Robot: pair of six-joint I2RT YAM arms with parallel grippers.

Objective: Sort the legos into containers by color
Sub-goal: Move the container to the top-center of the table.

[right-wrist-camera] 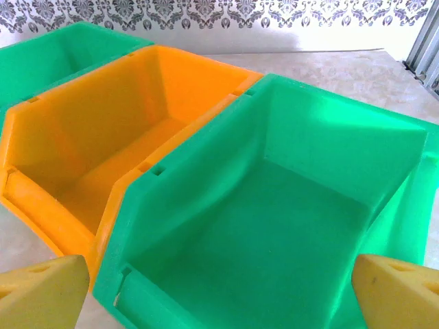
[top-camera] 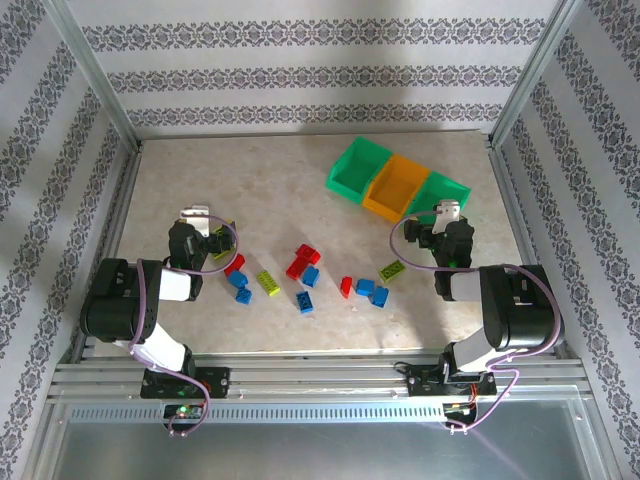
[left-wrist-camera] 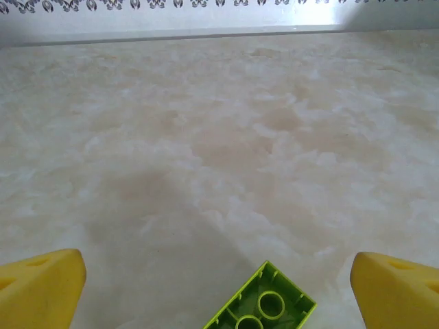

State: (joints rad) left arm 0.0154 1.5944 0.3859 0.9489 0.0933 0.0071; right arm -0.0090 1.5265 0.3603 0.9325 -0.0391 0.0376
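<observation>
Both held wide and empty, the left fingers [left-wrist-camera: 41, 284] are still, well above a yellow-green brick [left-wrist-camera: 264, 305], the right fingers [right-wrist-camera: 394, 291] before the green end bin [right-wrist-camera: 288, 205]

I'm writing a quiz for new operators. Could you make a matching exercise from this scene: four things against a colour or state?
Things: 1 middle bin; 2 brick in the left wrist view; 3 right-end bin; 4 right hand.
Colour or state: A yellow-green; B open, holding nothing; C orange; D green, empty.
Pairs: 1-C; 2-A; 3-D; 4-B.
</observation>
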